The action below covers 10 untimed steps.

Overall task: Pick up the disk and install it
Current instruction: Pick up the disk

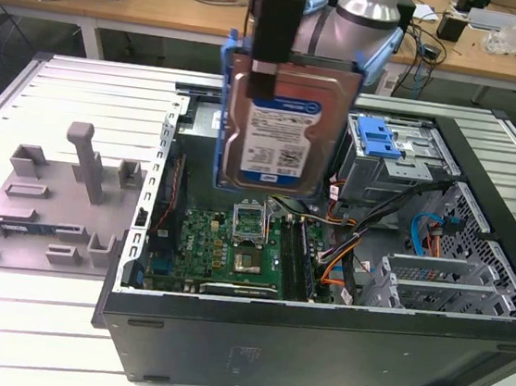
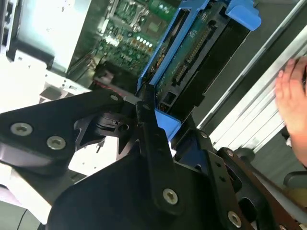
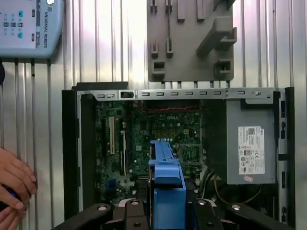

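Note:
The disk [image 1: 282, 131], a silver hard drive with a white-and-blue label in a bright blue bracket, hangs upright above the open computer case [image 1: 315, 349]. My gripper [image 1: 263, 86] is shut on its upper edge, one black finger lying over the label side. In the second wrist view the disk [image 2: 192, 62] shows its circuit-board side, and my gripper [image 2: 153, 115] clamps the blue bracket. The first wrist view looks straight down past the bracket edge of the disk [image 3: 165, 182] onto the motherboard [image 3: 158, 139] inside the case.
A grey fixture [image 1: 61, 199] with upright posts lies beside the case on the exterior view's left. A drive bay with a blue latch [image 1: 379, 137] sits at the case's far right corner. A person's hand [image 3: 14, 182] rests near the case. A teach pendant [image 3: 29, 24] lies on the table.

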Each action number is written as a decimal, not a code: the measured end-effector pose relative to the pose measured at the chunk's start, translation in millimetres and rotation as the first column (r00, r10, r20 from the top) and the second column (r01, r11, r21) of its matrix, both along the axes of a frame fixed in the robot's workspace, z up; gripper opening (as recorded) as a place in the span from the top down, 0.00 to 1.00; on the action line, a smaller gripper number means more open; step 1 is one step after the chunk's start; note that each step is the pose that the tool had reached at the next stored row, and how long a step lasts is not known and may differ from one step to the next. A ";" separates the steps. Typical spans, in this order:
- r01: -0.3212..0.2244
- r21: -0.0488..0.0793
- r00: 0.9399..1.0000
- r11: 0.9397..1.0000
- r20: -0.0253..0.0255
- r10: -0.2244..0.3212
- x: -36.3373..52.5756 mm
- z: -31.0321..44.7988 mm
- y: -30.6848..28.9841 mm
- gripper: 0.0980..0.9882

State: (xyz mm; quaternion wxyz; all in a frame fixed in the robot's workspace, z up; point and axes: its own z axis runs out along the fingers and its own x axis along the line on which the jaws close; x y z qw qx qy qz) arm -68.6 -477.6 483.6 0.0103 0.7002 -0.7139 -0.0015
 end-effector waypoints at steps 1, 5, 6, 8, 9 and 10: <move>0.000 0.000 1.000 1.000 0.000 0.000 5.6 0.0 -1.9 0.70; 0.000 0.000 1.000 1.000 0.000 0.000 31.4 -0.2 -10.4 0.70; 0.000 0.000 1.000 1.000 0.000 0.000 40.1 -0.3 -13.3 0.70; 0.000 0.000 1.000 1.000 0.000 0.000 49.2 -0.4 -16.3 0.70; 0.000 0.000 1.000 1.000 0.000 0.000 54.3 -0.5 -18.0 0.70; 0.000 0.000 1.000 1.000 0.000 0.000 54.4 -0.6 -18.0 0.70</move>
